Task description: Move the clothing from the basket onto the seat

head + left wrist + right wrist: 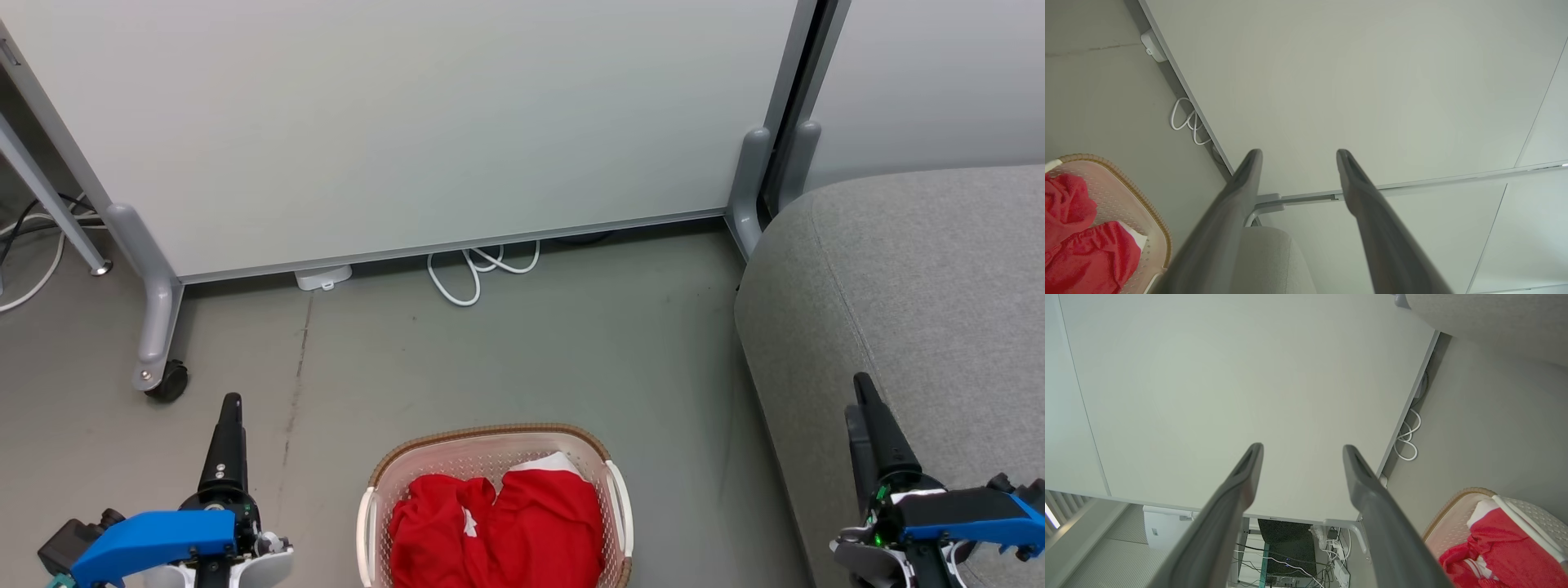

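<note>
Nearest, the left gripper (1299, 155) and the right gripper (1303, 447) both stand released, fingers spread wide with nothing between them, one at each lower corner of the head view. Between them on the grey floor (531, 359) sits the oval laundry basket (490, 430). The red clothing (498, 527) lies bunched inside it, a white part showing at its far edge; it looks like two pieces, though the folds make that hard to judge. To the basket's right, apart from it, stands the grey sofa seat (922, 269). Farther off, a looped white cable (478, 273) lies at the foot of a pale partition panel (408, 122), whose grey leg ends in a black caster (169, 380).
</note>
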Controlling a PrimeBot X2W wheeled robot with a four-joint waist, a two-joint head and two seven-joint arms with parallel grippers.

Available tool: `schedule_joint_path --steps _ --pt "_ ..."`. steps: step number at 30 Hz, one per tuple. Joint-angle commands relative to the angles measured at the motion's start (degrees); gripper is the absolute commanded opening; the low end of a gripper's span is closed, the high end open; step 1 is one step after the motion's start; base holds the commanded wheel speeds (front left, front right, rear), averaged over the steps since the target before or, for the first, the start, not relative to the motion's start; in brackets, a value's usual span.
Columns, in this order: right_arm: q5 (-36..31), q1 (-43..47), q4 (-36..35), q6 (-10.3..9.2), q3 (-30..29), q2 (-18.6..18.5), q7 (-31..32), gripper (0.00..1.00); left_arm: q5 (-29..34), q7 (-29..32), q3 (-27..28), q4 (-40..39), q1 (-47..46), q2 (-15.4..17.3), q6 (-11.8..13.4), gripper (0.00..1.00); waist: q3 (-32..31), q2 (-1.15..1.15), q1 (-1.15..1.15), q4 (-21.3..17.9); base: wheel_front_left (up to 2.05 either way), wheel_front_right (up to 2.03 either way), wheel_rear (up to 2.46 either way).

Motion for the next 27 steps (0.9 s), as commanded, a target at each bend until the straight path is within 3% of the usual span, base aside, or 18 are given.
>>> schedule_joint_path --steps 1,7,19,27 --pt "-2.73 -0.30 -1.54 0.05 0.39 -0.27 -0.67 1.00 2.55 -0.67 0.15 -1.61 -1.79 0.44 -0.04 1.00 0.03 0.00 0.00 -0.01 0.00 0.00 0.00" --pt "-10.14 -0.12 -3.10 0.06 1.16 -0.29 -2.14 1.00 10.98 -2.13 -0.35 -3.56 -1.89 0.48 0.10 1.00 0.21 0.00 0.00 -0.02 0.00 0.00 0.00" --pt "-24.51 0.24 -5.48 0.07 2.37 -0.33 -4.81 1.00 29.42 -4.80 -5.13 -6.12 -1.85 0.55 3.17 1.00 0.39 0.00 0.00 -0.02 0.00 0.00 0.00" --pt "-31.91 0.63 -5.45 0.08 3.05 -0.36 -6.44 1.00 37.09 -6.41 -8.37 -6.17 -2.03 1.37 4.91 1.00 0.44 0.00 0.00 -0.04 0.00 0.00 0.00"
